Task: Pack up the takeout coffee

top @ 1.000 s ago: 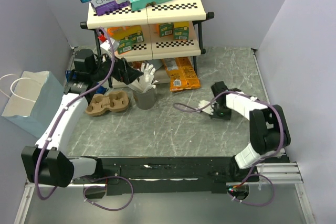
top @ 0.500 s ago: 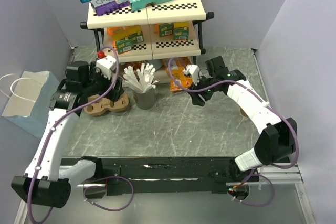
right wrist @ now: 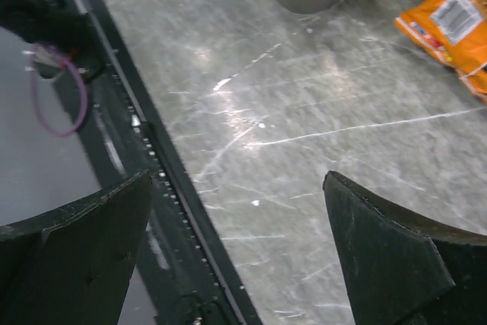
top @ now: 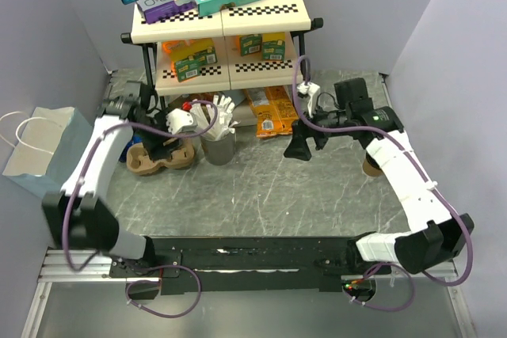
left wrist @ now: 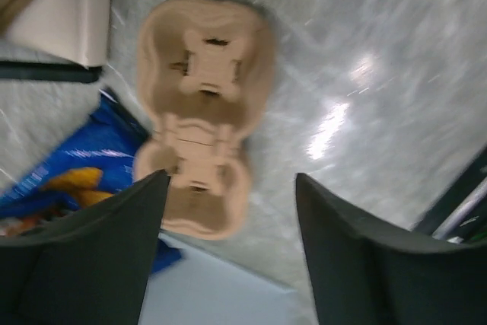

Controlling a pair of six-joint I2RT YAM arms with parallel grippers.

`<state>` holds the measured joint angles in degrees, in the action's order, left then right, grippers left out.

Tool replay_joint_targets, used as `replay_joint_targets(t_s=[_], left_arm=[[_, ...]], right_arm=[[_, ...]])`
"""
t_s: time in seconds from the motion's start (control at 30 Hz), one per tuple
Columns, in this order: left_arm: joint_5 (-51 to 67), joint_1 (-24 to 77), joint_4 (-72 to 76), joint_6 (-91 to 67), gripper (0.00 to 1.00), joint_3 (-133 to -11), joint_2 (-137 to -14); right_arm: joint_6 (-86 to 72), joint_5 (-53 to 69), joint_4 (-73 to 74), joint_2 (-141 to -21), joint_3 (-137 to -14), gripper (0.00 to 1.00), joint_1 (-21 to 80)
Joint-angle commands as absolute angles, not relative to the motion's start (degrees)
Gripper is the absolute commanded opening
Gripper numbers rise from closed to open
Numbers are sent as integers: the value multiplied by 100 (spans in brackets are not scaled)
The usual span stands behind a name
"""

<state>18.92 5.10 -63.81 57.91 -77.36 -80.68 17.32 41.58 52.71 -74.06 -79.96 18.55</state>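
**Top view.** The left arm (top: 91, 172) is arching up from its base, folding at the elbow at the front left. The left pincer (top: 168, 146) is hanging over the brown moulded-pulp cup carrier (top: 144, 162). Its jaws are not readable from here.

The right arm (top: 412, 187) is stretching along the right edge and bending inward. The right pincer (top: 298, 148) is pointing down at the bare desk (top: 261, 195), which is grey with marble veining.

The takeout coffee (top: 370, 166), a tan paper cup, is standing at the desk's right side. It is just beside the right forearm and half hidden by it. Its lid is not discernible.

A grey cup of white sticks (top: 219, 148) is sitting just right of the carrier. A cream two-tier rack (top: 261, 13) with checkered strips is carrying boxes, their lettering too small to read. Orange snack packets (top: 273, 112) are lying under it. A pale blue paper bag (top: 47, 152) is standing far left.

**Left wrist view.** The dark fingers (left wrist: 99, 249) are standing apart with nothing between them. The carrier is lying below, two-welled, fibrous and blurred. A blue packet (left wrist: 68, 180) with orange print is poking out beside it.

**Right wrist view.** The fingers are spread wide, gripping nothing, above the veined desk and a black rail (right wrist: 152, 150). A purple cable loop (right wrist: 53, 89) is hanging at left. An orange packet's white label is showing, its print unreadable.
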Motion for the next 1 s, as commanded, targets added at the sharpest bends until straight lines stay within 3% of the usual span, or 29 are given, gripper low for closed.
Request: replay_joint_targets(t_s=[0.0, 0.17, 0.5, 0.63, 0.8, 0.97], left_arm=[[1846, 238, -7057, 7689, 67, -8437, -8849], [1495, 114, -7049, 8516, 59, -8569, -9456], [1406, 88, -6803, 8534, 54, -8833, -10256], [1476, 88, -6636, 8499, 54, -8833, -10406], [1757, 88, -6724, 8437, 61, -8816, -10468], [1714, 79, -6680, 8481, 59, -8552, -10362]], right_arm=[[1591, 5010, 5626, -7094, -8078, 100, 1696], [1485, 4667, 5229, -6584, -7480, 100, 1486], [1239, 4931, 5054, -6390, -7110, 100, 738], [1248, 4939, 5062, -6407, -7084, 100, 668], [1274, 4957, 5089, -6442, -7084, 100, 580], [1283, 4948, 5080, -6513, -7093, 100, 545]])
